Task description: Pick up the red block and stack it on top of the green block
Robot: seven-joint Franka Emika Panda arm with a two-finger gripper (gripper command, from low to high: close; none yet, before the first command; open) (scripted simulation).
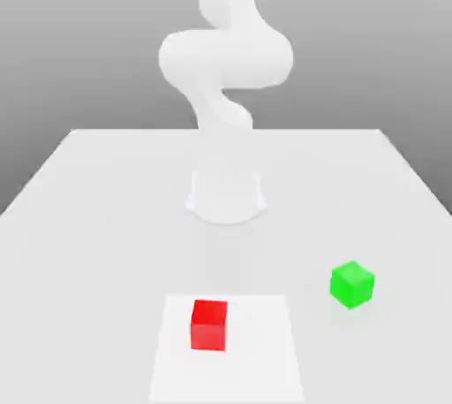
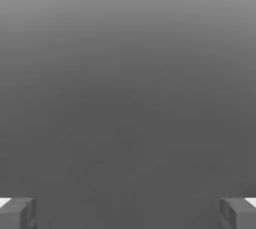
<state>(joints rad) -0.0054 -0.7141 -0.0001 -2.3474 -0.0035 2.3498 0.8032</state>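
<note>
The red block (image 1: pixel 209 325) sits on a paler square patch of the white table (image 1: pixel 106 217), near the front and slightly toward the exterior view's left. The green block (image 1: pixel 352 284) rests on the table toward the exterior view's right, a little further back than the red one. The two cubes stand well apart. In the hand view my gripper (image 2: pixel 128 213) is open: its two grey fingertips (image 2: pixel 19 213) stand far apart at the frame's edges with nothing between them, facing a plain grey backdrop.
The white arm (image 1: pixel 225 58) rises from its round base (image 1: pixel 226 195) at the middle of the table, behind both cubes. The table's edges run along the exterior view's left and right sides.
</note>
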